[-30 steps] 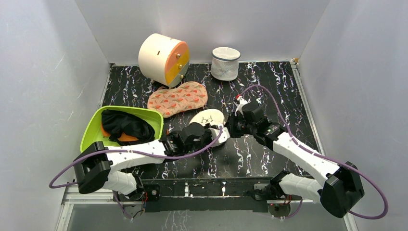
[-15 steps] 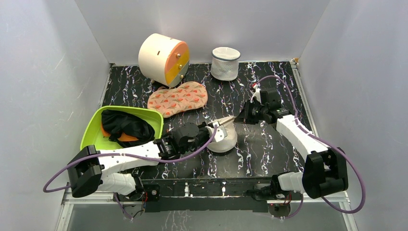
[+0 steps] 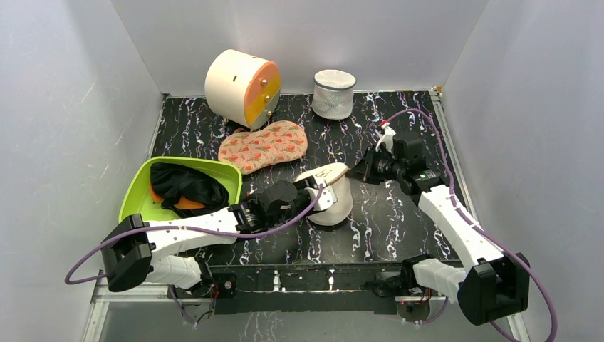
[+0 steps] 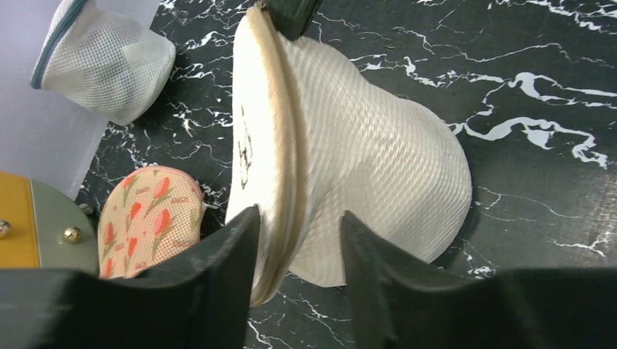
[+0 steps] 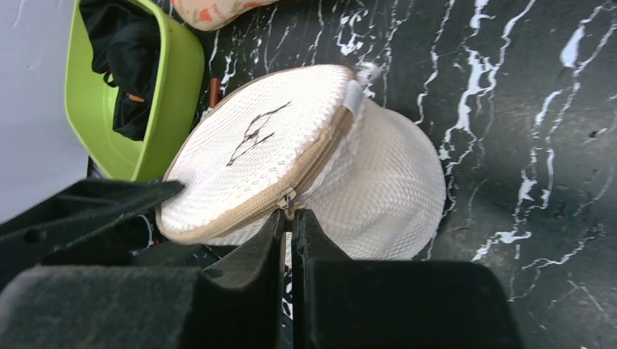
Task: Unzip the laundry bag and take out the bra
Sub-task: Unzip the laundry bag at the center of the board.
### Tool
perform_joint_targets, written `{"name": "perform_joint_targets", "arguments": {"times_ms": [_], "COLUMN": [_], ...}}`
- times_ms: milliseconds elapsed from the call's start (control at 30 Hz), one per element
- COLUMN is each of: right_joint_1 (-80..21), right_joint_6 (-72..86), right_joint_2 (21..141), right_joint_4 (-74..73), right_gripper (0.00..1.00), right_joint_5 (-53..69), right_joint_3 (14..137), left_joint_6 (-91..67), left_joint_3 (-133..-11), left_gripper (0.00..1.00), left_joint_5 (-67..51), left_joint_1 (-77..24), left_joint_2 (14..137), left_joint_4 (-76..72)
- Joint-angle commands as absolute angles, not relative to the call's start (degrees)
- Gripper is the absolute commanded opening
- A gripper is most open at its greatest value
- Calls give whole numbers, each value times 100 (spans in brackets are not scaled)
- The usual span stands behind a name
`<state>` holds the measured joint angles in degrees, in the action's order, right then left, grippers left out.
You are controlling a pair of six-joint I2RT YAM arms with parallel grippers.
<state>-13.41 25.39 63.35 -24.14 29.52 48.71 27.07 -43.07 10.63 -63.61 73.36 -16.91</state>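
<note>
On the marbled table, left gripper straddles laundry bag rim, right gripper pinches its zip

The laundry bag: a cream mesh dome tipped on its rounded side, which rests on the table. Its flat face is raised and slanted and bears a small black line drawing. Tan zip trim rings that face, and the stretch of zip in view is closed. My left gripper straddles the rim, one finger on the flat face and one on the dome. My right gripper is pinched together at the zip pull, near a small white tab.
</note>
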Motion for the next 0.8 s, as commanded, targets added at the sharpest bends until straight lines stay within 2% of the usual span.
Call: {"name": "perform_joint_targets", "arguments": {"times_ms": [0,67,167,433,533,767], "right_joint_1": [-1811,-2032,-2377,-3290,-3564,-3742], "right_joint_6": [2873,2974,3125,3528,3595,3600], "right_joint_2": [6066,6007,5971,5943,5956,5919], "right_joint_4": [-2058,-2040,-2045,-1978,-1990,-2078], "right_gripper": [0,0,0,0,0,0], "right_joint_5": [2752,2574,2325,1815,1661,1461], "right_joint_3": [4774,4756,4762,4889,4959,5036], "left_joint_6": [2470,2420,2408,2429,2447,2487], "left_joint_3": [-4569,-4576,-4512,-4562,-4578,-4570], "left_gripper": [51,57,61,59,53,26], "left_joint_5": [767,631,539,835,903,1100], "left_joint_1": [-6389,-6392,-6405,-6407,-6407,-6405], "left_joint_2": [7246,7189,7102,7191,7231,7251], "left_joint_4": [-1594,-1555,-1608,-1574,-1556,-1610]}}
